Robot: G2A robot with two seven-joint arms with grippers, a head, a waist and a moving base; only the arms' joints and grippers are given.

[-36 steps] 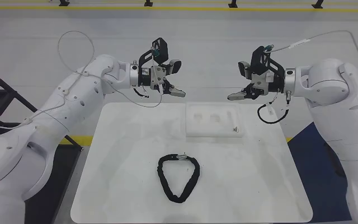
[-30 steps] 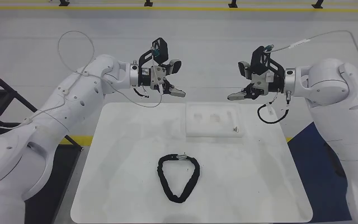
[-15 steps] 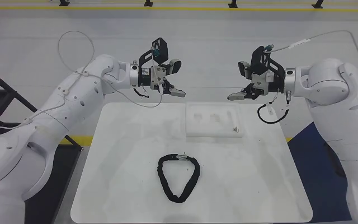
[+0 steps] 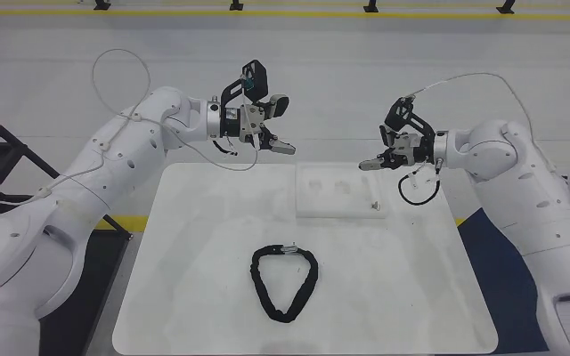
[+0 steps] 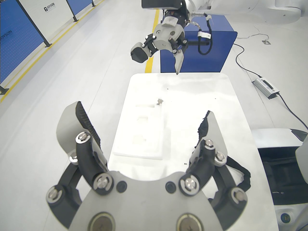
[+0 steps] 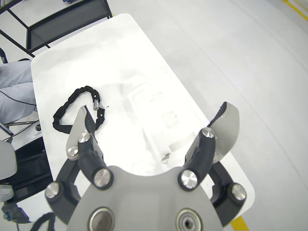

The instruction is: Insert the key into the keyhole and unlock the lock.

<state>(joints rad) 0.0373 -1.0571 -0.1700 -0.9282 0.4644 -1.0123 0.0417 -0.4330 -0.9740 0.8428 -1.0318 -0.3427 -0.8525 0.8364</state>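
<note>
Fingers [image 5: 68, 121] spread both sides, key [image 5: 159, 101] on tray [image 5: 154, 145]

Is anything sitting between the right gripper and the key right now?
No. The top view shows only a bare stretch of the white tray between the open right gripper and the key. The right wrist view shows the same.
</note>
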